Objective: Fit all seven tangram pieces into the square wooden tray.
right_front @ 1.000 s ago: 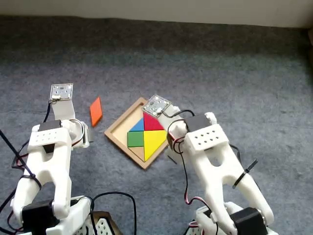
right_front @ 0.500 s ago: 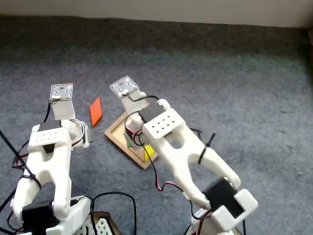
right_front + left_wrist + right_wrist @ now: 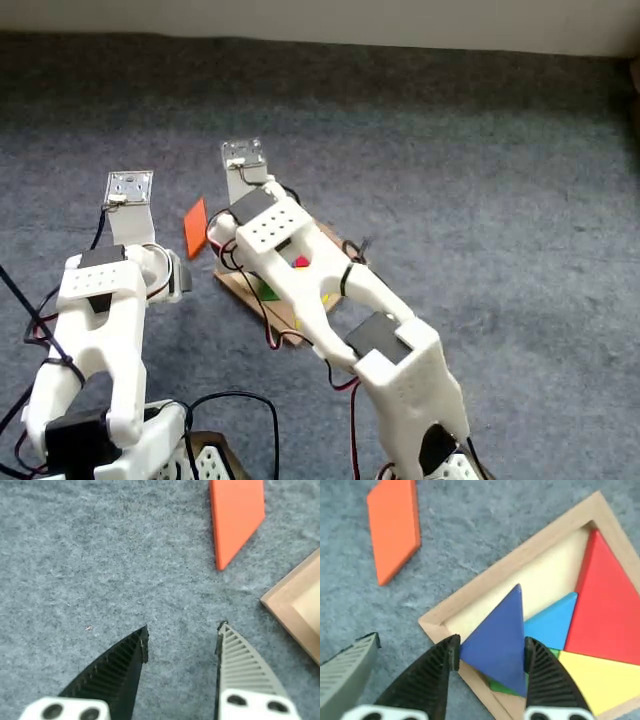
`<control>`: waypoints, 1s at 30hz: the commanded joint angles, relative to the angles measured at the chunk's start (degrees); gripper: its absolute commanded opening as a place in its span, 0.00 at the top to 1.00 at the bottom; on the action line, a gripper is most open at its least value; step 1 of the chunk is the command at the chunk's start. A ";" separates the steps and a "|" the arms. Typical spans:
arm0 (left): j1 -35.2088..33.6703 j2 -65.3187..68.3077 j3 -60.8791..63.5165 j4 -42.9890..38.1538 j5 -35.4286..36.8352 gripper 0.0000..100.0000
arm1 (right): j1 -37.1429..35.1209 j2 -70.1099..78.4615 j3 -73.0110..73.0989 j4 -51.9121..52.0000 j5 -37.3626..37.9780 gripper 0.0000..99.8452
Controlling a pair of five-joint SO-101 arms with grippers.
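Grey carpet (image 3: pixel 480 150) is covering the whole work surface, w/ a pale wall strip (image 3: pixel 400 20) running along the top of the high view. 2 arms are showing: the left arm (image 3: pixel 100 310) is sitting at lower left, and the right arm (image 3: pixel 300 280) is stretching diagonally from bottom centre to upper-middle. There is 1 wooden tray (image 3: pixel 520 560) and 6 pieces can be counted. The orange parallelogram (image 3: pixel 394 527) is lying on the carpet in the upper left of the right wrist view, apart from the tray. Inside the tray the red triangle (image 3: pixel 605 610), light blue triangle (image 3: pixel 550 625), yellow triangle (image 3: pixel 590 677) and green piece (image 3: pixel 502 687) are lying together. The right gripper (image 3: pixel 490 642) is clamping the dark blue triangle (image 3: pixel 502 625) by two edges, over the tray's bare corner; can't tell if it is touching the floor of the tray. The left gripper (image 3: pixel 182 635) is hanging over bare carpet w/ jaws spread and nothing between them. In the high view the right arm is hiding most of the tray. The green piece is mostly covered by the gripper, so its shape is hard to make out.
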 commanded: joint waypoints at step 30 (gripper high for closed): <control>1.36 -1.89 -0.13 -0.62 -0.97 0.77 | 0.31 -4.18 -11.03 17.36 19.87 0.88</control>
